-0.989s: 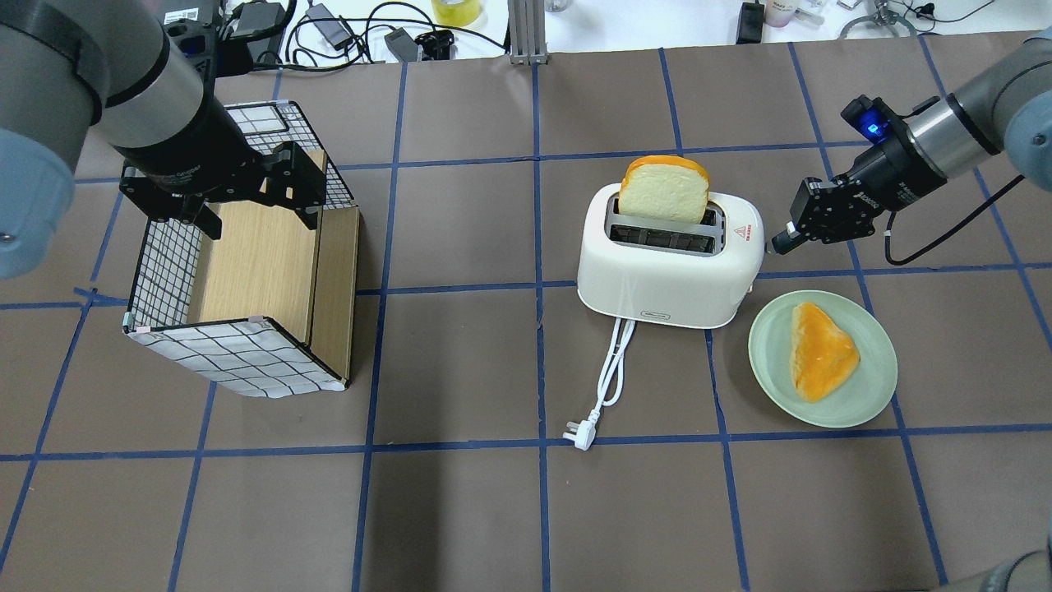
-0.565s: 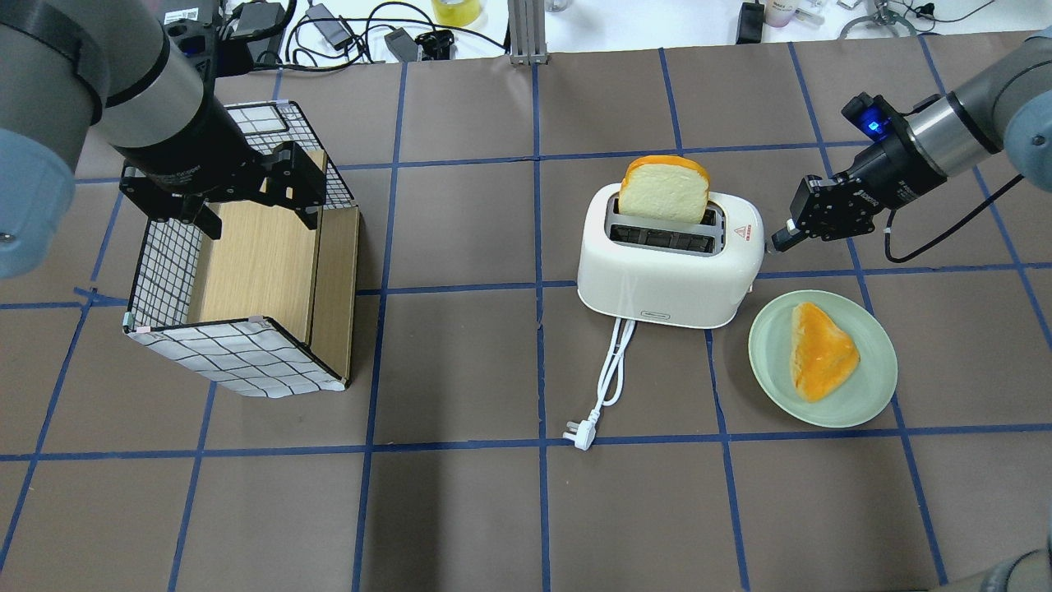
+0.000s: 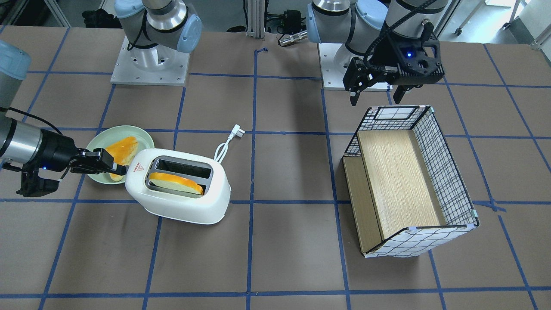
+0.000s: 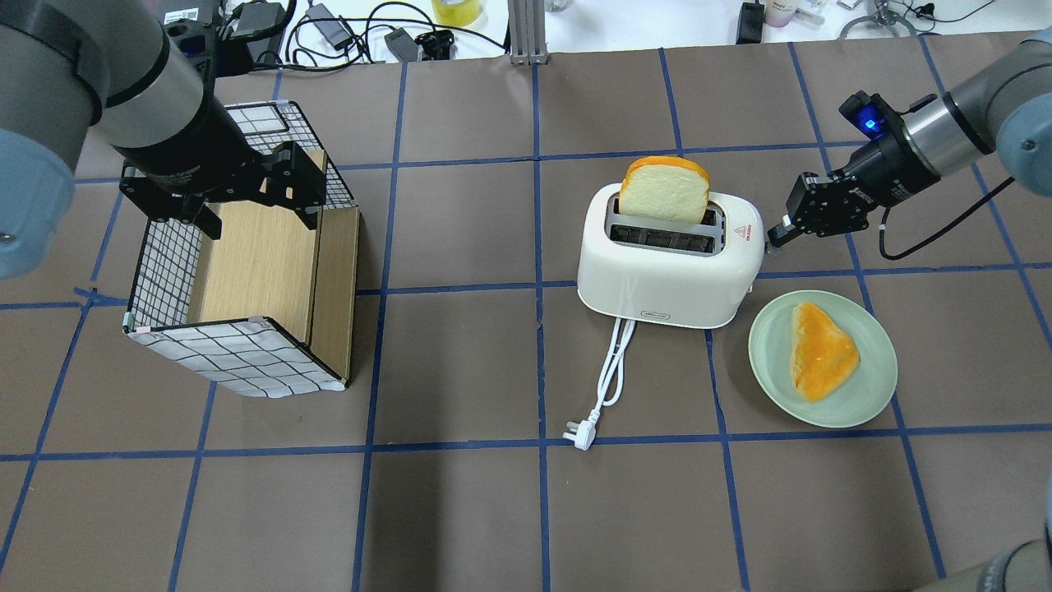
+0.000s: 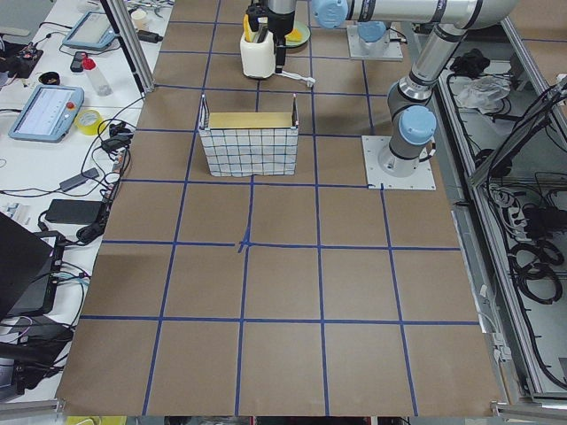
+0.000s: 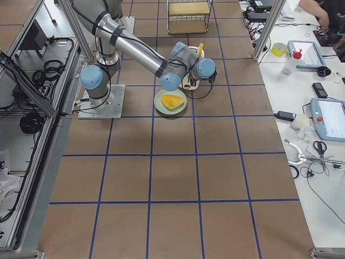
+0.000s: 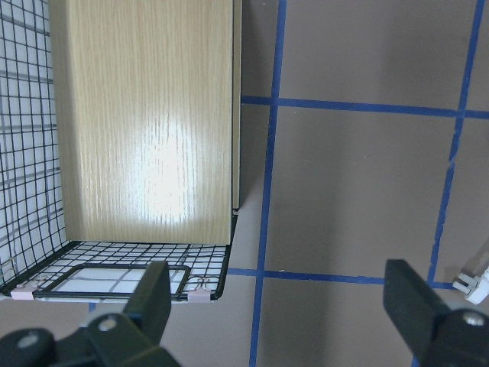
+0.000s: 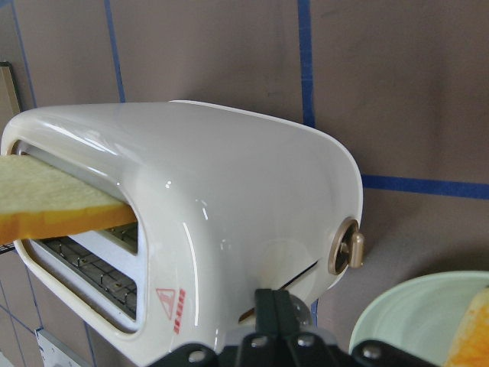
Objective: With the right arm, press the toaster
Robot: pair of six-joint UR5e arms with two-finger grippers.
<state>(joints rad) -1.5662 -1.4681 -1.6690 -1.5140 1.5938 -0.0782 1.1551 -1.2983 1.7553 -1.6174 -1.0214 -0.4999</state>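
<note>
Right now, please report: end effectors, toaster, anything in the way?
Right end effector shut, tips at end of toaster. Left end effector open over basket. Bread high in slot. Path clear.

Plate [image 4: 768,362] close beside toaster [image 4: 657,284]

Toaster [image 8: 229,199] was mostly hidden behind the right arm [image 6: 140,51] from the right side, its end slot [image 8: 299,275] vanished under the right gripper [image 8: 273,300], plate [image 8: 405,321] and bread slice [image 8: 53,199] were cropped at the wrist view's edges

The right arm [image 4: 953,131] stretches out low, right gripper [image 4: 777,238] pinched closed; the left gripper [image 3: 375,97] hangs raised, jaws spread wide.
</note>
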